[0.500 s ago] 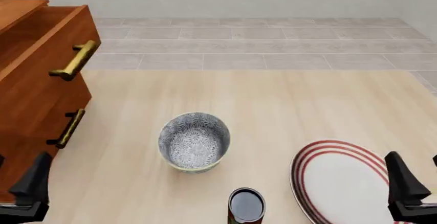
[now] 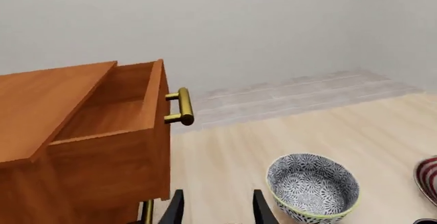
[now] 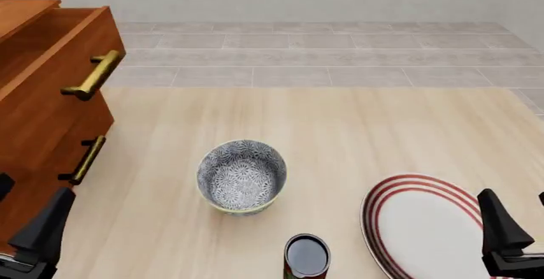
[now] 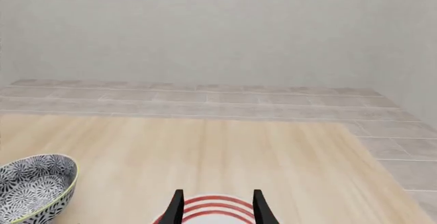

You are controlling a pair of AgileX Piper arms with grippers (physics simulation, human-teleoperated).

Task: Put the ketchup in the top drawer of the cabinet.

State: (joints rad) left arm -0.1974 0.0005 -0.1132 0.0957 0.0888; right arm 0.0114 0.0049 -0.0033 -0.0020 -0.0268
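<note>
Meanwhile the left hand (image 3: 38, 241), fingers apart and empty, has edged right toward the ketchup (image 3: 307, 257); the top drawer (image 3: 60, 62) stands open, the right hand (image 3: 506, 241) likewise apart.

Item count, front view:

- One reddish-brown wooden cabinet (image 3: 34, 120), with two drawer fronts and two brass bar handles (image 3: 93, 75).
- One blue-grey patterned bowl (image 3: 241, 177).
- One red-sided cylindrical ketchup can with a dark glossy top (image 3: 306, 257).
- One white plate with red concentric rings (image 3: 421, 225).
- Two black grippers: left gripper (image 3: 38, 234), right gripper (image 3: 501, 234).
</note>
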